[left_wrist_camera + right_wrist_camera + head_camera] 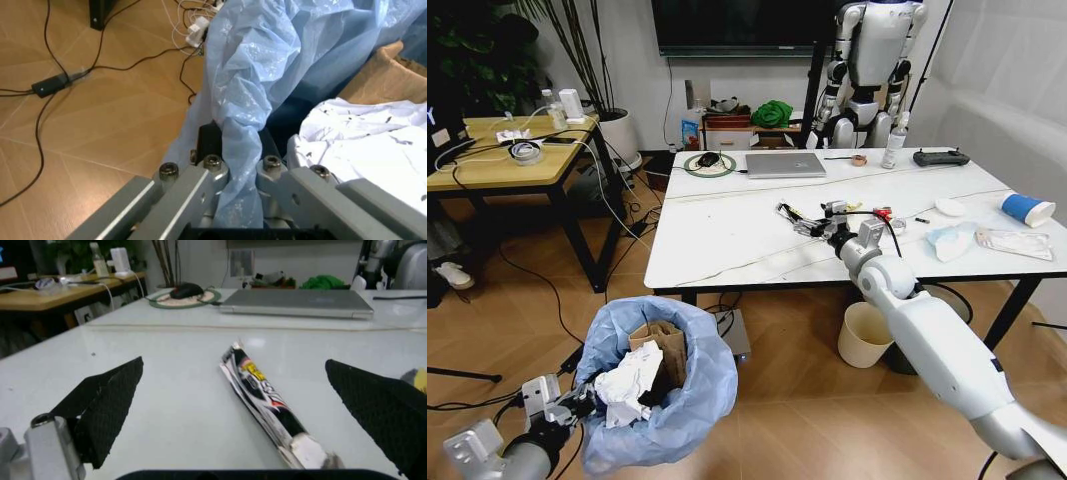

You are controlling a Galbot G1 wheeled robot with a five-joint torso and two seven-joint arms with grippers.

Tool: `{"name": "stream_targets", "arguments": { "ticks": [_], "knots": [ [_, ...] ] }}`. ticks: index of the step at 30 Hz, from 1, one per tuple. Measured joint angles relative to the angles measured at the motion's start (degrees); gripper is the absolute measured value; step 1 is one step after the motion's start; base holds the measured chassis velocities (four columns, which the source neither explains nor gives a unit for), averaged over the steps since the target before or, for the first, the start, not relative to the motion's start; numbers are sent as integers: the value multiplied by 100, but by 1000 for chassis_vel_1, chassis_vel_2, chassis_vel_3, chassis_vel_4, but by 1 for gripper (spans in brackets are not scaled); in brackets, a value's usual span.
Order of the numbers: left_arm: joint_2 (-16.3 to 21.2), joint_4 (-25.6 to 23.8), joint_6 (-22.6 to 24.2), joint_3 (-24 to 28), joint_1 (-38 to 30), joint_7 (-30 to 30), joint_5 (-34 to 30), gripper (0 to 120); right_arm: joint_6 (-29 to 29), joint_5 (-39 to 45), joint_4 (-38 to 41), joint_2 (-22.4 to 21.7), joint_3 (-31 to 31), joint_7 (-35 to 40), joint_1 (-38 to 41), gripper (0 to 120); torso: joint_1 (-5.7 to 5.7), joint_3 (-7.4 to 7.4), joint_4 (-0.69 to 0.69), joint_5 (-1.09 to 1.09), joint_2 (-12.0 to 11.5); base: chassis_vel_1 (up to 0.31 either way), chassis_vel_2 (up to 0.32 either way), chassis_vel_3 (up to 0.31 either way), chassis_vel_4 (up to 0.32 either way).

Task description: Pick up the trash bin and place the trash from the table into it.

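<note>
Bin (662,390): you have it at the lower left of the head view, off the table's near-left corner, blue bag billowing over the rim.
Table (727,235): the marble top holds a laptop (785,164), a mouse on a round mat, and litter along the right side.
Left gripper (237,172): its fingers are closed tight on a fold of the bag at the rim, so you are holding the bin by its liner.
Right gripper (233,405): it hovers low over the table with jaws spread wide, empty, the wrapper (263,397) lying between them, untouched.
Done: cardboard (667,350) and crumpled paper (627,385) already sit in the bin; I judge the pickup unfinished.
Left: the wrapper, a blue cup (1027,209), a mask (949,241), a white lid (949,206), a clear packet and small bits near the gripper.
Writing: the wrapper shows yellow and red print, but you cannot read it.
</note>
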Motion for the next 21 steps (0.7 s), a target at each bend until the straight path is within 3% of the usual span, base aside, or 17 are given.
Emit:
{"name": "stream_targets", "arguments": {
  "ticks": [2, 9, 14, 18, 21],
  "knots": [
    [19, 24, 6, 30, -11, 0, -10, 0, 63, -124, -634, 39, -55, -211, 169, 100, 0, -1, 1, 0, 0, 0, 0, 0, 0],
    [48, 46, 12, 41, -32, 1, -26, 0, 200, -206, -1236, 99, -117, -449, 286, 100, 0, -1, 0, 0, 0, 0, 0, 0, 0],
    [52, 50, 15, 39, -33, 1, -33, 0, 278, -217, -1456, 145, -149, -538, 330, 86, 0, -1, 1, -1, 0, 0, 0, 0, 0],
    [55, 68, 17, 36, -39, 1, -38, 0, 309, -209, -1467, 143, -159, -541, 330, 66, 0, -1, 0, -1, 0, 0, 0, 0, 0],
    [56, 74, 18, 38, -46, 1, -38, 0, 318, -207, -1456, 134, -172, -542, 329, 57, -1, -1, 0, -1, 0, 0, 0, 0, 0]
  ]
}}
